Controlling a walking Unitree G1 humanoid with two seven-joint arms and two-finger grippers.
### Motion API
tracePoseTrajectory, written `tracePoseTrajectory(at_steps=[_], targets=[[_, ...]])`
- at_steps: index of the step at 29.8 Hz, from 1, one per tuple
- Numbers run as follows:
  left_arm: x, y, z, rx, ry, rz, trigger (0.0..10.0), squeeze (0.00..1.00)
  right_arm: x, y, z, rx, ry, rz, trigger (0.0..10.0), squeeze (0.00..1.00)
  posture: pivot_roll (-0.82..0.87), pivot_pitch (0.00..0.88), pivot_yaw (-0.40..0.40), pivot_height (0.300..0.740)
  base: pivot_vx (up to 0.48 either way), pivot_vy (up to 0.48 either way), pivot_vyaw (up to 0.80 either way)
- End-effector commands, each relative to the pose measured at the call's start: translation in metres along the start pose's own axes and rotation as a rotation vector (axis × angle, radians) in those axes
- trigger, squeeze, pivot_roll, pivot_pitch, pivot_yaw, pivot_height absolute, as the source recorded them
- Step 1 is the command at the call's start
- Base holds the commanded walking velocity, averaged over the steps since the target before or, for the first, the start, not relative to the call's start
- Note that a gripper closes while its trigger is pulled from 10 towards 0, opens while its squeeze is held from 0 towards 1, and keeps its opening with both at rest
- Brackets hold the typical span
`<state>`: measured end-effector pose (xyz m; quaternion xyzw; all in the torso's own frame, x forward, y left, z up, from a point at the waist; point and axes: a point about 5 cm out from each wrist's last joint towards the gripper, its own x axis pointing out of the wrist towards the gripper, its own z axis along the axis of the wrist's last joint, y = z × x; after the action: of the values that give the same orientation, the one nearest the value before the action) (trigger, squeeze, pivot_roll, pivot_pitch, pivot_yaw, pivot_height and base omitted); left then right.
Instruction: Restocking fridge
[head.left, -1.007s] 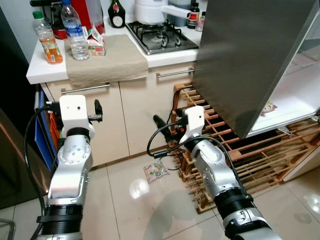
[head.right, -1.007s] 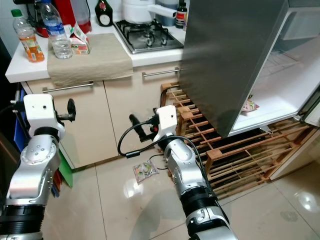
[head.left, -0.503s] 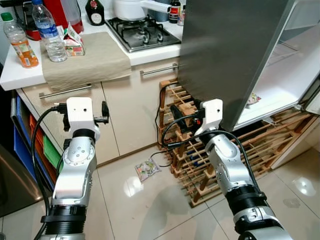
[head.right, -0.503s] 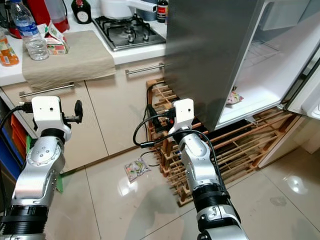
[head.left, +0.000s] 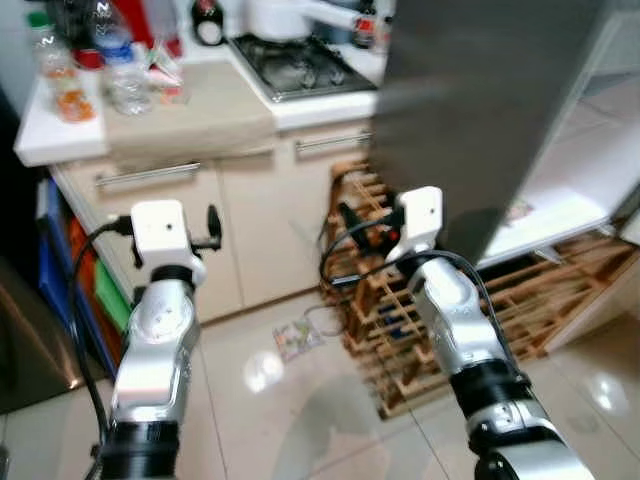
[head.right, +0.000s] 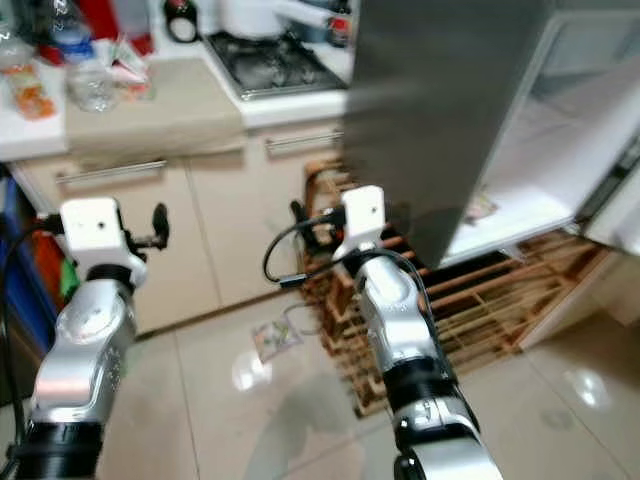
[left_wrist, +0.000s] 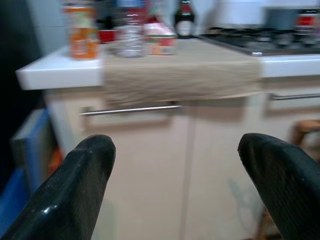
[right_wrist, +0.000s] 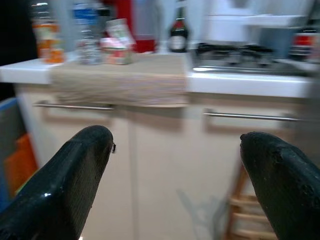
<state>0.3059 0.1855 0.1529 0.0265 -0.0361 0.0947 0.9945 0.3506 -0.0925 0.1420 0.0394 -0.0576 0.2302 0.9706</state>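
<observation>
The fridge (head.right: 450, 90) looms at my right, its grey door (head.left: 480, 110) swung open towards me and cut off at the top edge; beyond it I see a white shelf (head.right: 520, 200) with a small packet (head.right: 483, 208) too blurred to name. The white counter (head.left: 60, 135) runs along my left above cream cabinets (head.left: 250, 220), a beige cloth (head.left: 195, 110) hanging over its edge. Below the fridge door, a wooden rack (head.left: 500, 300) spreads across the floor, part hidden behind my right arm. The gas hob (head.left: 295, 65) sits to the right of the cloth.

On the counter the orange drink bottle (left_wrist: 81, 29), clear water bottle (left_wrist: 130, 30) and small carton (left_wrist: 159, 44) stand upright, long axes vertical, close together; my wrist cameras show them side-on, with a dark bottle (left_wrist: 184, 22) behind.

My left gripper (left_wrist: 180, 150) and right gripper (right_wrist: 180, 145) are both spread wide, grasping nothing, raised before the cabinets.

A crumpled wrapper (head.left: 297, 340) lies on the tiles between my arms.
</observation>
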Motion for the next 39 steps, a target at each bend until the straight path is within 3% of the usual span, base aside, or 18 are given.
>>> tracePoseTrajectory(at_steps=[1,7,13,17,21,28,37,39], targets=[[-0.001,-0.003,0.009,-0.034,-0.049,-0.024,10.0,0.0,0.001,0.004,0.002,-0.01,-0.003,0.031,10.0,0.0,-0.03,0.0,-0.054,0.74,0.0,0.0,0.45],[0.006,-0.001,0.017,-0.007,-0.077,-0.005,10.0,0.0,-0.001,-0.002,0.001,0.01,-0.003,0.006,10.0,0.0,-0.03,0.0,-0.066,0.74,0.0,0.0,0.42],[0.0,-0.003,0.006,0.01,-0.014,-0.01,10.0,0.0,-0.003,-0.016,-0.005,0.044,0.027,-0.087,10.0,0.0,-0.03,0.0,-0.058,0.74,0.0,0.0,0.34],[-0.003,-0.013,0.007,0.026,0.004,-0.033,10.0,0.0,-0.006,-0.016,-0.013,0.019,0.065,-0.063,10.0,0.0,-0.03,0.0,-0.044,0.74,0.0,0.0,0.0],[-0.002,-0.01,0.01,0.024,-0.016,-0.04,10.0,0.0,-0.005,-0.012,-0.015,0.003,0.079,-0.04,10.0,0.0,-0.03,0.0,-0.036,0.74,0.0,0.0,0.0],[0.007,0.004,0.029,0.077,-0.103,0.033,10.0,0.0,-0.002,-0.013,-0.012,0.035,0.053,-0.086,10.0,0.0,-0.03,0.0,-0.029,0.74,0.48,0.0,0.0],[0.01,0.001,0.04,0.067,-0.153,0.023,10.0,0.0,0.004,-0.005,0.002,-0.008,-0.01,-0.024,10.0,0.0,-0.03,0.0,-0.034,0.74,0.48,0.0,0.51],[0.011,-0.001,0.038,0.061,-0.148,0.014,10.0,0.0,0.005,-0.009,0.004,-0.015,-0.022,-0.061,10.0,0.0,-0.03,0.0,-0.032,0.74,0.48,0.0,0.49]])
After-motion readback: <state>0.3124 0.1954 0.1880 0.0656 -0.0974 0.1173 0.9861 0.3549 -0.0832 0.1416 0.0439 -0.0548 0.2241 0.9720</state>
